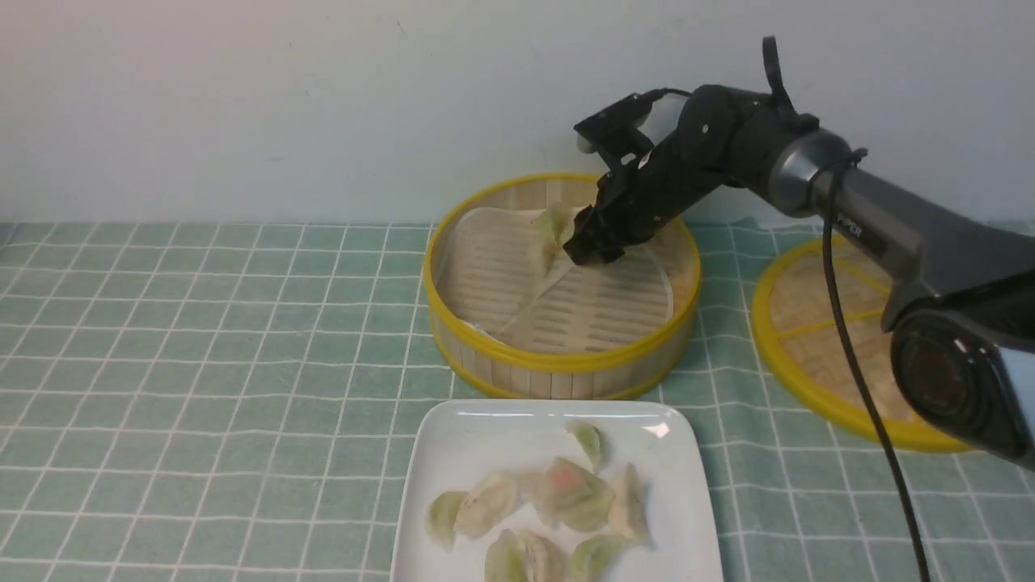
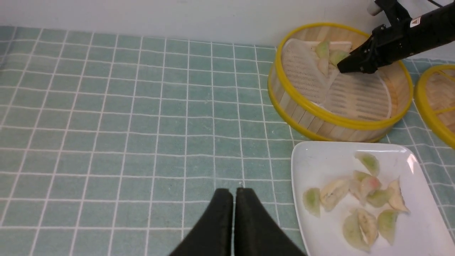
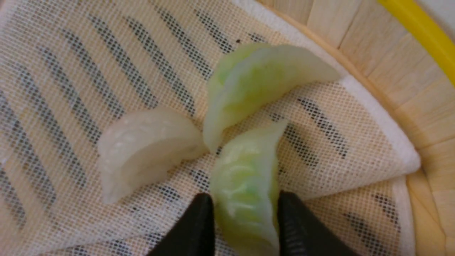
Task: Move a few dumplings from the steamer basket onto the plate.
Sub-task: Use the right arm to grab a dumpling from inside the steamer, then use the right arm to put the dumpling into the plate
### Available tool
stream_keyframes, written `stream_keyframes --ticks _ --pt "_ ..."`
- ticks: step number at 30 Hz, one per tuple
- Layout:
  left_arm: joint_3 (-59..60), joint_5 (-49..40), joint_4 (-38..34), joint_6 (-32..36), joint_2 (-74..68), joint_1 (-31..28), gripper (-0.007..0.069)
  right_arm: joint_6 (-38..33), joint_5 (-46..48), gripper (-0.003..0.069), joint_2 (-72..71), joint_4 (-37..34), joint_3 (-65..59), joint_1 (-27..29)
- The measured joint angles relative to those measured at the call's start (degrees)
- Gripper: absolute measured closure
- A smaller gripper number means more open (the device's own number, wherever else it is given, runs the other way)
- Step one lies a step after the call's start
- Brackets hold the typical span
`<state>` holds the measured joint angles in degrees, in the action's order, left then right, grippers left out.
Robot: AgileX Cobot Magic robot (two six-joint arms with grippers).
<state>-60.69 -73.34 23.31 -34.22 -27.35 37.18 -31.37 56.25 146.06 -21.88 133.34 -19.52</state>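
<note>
Dumplings (image 1: pixel 566 501) lie in a loose cluster on the plate (image 1: pixel 477 436), nearest the robot, one with a pinkish centre. Judging by that pile, the task is well along.

Left of the plate, the left hand (image 2: pixel 233 213) hangs over the bare checked counter (image 1: pixel 202 364). Its jaws are pressed together on nothing. It looks parked there to keep clear of the other arm's route between basket and plate.

Just behind the plate stands the basket (image 1: pixel 558 361), near enough that each carry is short. Its lid (image 1: pixel 817 323) lies flat off to the right, apart from it, which leaves the basket open from above.

The liner (image 3: pixel 71 71) is creased, with one corner folded over. Three dumplings sit close together on it at the basket's far side, near the wall: a white one (image 3: pixel 142 145) and two green.

The right hand (image 1: pixel 584 252) reaches in from the right, angled down over the rim. It has narrowed on the nearer green dumpling (image 3: pixel 245 185), one finger against each flank along its short width, probably because that is the slimmest way to pinch it. The dumpling looks gripped but not yet lifted. The other green one (image 3: pixel 256 78) touches its tip, so it may get dragged along on the lift.
</note>
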Motion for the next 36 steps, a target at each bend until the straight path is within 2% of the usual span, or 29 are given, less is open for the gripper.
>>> stream_keyframes --ticks 3,6,13,18,24,30,36 --pt "0.0 0.0 0.6 0.0 0.0 0.0 0.0631 1.9 4.5 0.0488 -0.7 0.7 1.7 0.0" --pt "0.0 0.0 1.8 0.0 0.0 0.0 0.0631 5.4 13.0 0.0487 -3.6 2.3 6.0 0.0" --pt "0.0 0.0 3.5 0.0 0.0 0.0 0.0631 13.4 15.2 0.0487 -14.7 5.4 7.9 0.0" --pt "0.0 0.0 3.5 0.0 0.0 0.0 0.0631 15.4 15.2 0.0487 -33.6 5.5 -9.6 0.0" --pt "0.0 0.0 4.5 0.1 0.0 0.0 0.0631 14.8 15.3 0.0487 -50.7 1.7 -40.2 -0.8" --pt "0.0 0.0 6.6 0.3 0.0 0.0 0.0631 15.9 12.3 0.0487 -54.5 -0.6 -65.8 -5.6" --pt "0.0 0.0 6.4 0.3 0.0 0.0 0.0631 16.0 0.7 0.0469 -53.4 -1.2 -76.5 -12.2"
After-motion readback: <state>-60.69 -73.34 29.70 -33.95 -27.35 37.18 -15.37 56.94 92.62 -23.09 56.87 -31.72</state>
